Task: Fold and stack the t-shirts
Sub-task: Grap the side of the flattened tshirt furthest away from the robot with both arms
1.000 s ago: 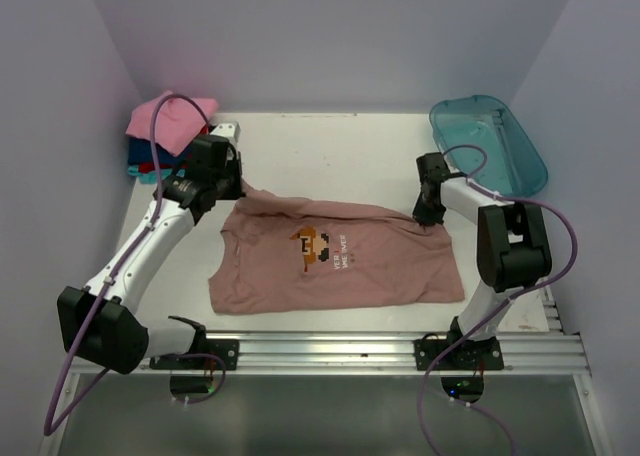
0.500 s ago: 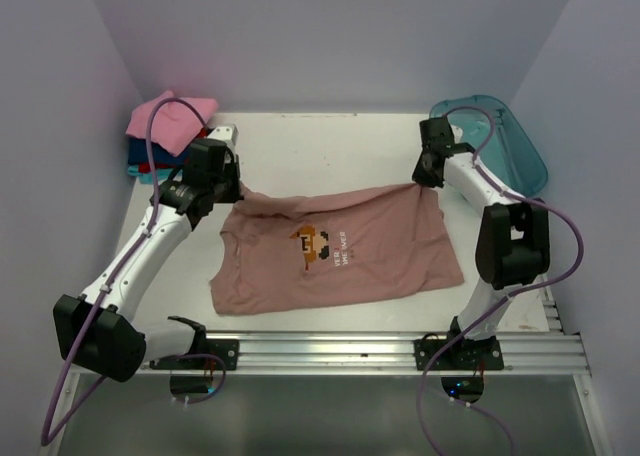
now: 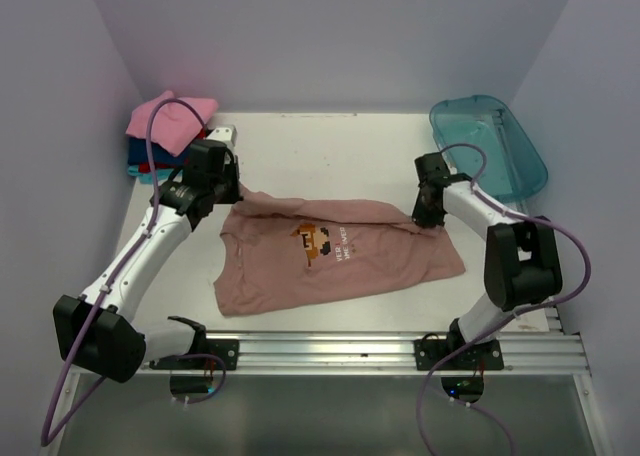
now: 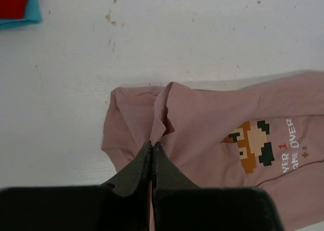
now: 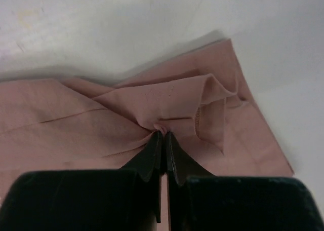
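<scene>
A dusty pink-brown t-shirt (image 3: 340, 261) with a pixel-character print lies spread on the white table (image 3: 330, 151), its far edge lifted at the left and slack between both arms. My left gripper (image 3: 236, 190) is shut on the shirt's far-left corner; in the left wrist view the fabric (image 4: 202, 119) bunches at the closed tips of the left gripper (image 4: 152, 144). My right gripper (image 3: 428, 219) is shut on the far-right corner, with folds of cloth (image 5: 167, 104) puckering at the tips of the right gripper (image 5: 163, 133). Folded t-shirts (image 3: 168, 131), bright pink on top, are stacked at the back left.
A translucent teal tub (image 3: 488, 144) sits at the back right. A metal rail (image 3: 330, 351) runs along the near edge. Purple walls close in the left, back and right. A red and teal corner of the folded stack (image 4: 17, 5) shows in the left wrist view.
My right gripper swung the shirt's right corner toward the back of the table, then brought it forward again. The left gripper stayed nearly still, holding its corner.
</scene>
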